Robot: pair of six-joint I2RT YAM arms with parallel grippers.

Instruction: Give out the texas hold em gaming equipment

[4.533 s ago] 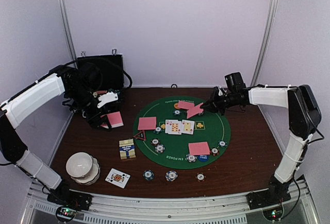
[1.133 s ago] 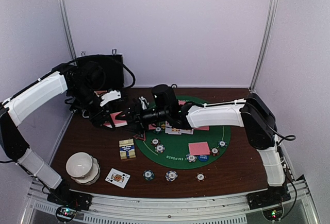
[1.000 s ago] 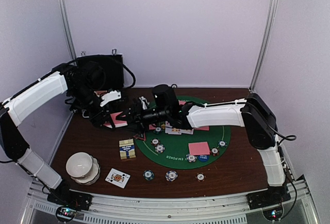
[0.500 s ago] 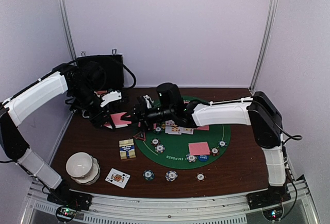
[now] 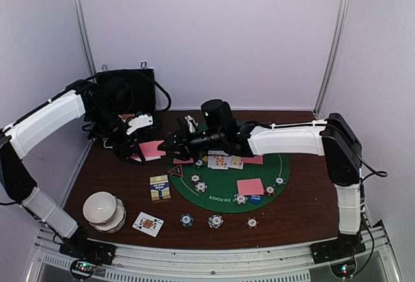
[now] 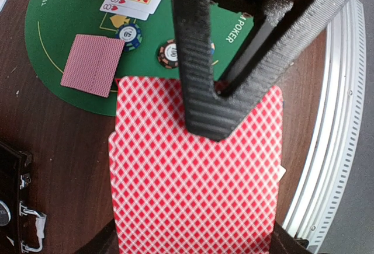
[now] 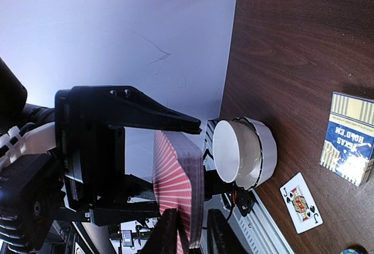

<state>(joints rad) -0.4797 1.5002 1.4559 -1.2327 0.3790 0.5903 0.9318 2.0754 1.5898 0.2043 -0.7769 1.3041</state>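
Probably light, slick and bendy, so best pinched by one top card's free edge: pink-backed deck of playing cards [image 6: 193, 195] clamped above the brown wooden surface [image 5: 104, 172] in the jaws of the left gripper [image 5: 138, 149], with jaws of the right gripper [image 7: 191, 236] slightly apart by its edge.

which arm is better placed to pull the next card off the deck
Right. The right gripper sits open at the edge of the deck; the left gripper is clamped on it and can only hold.
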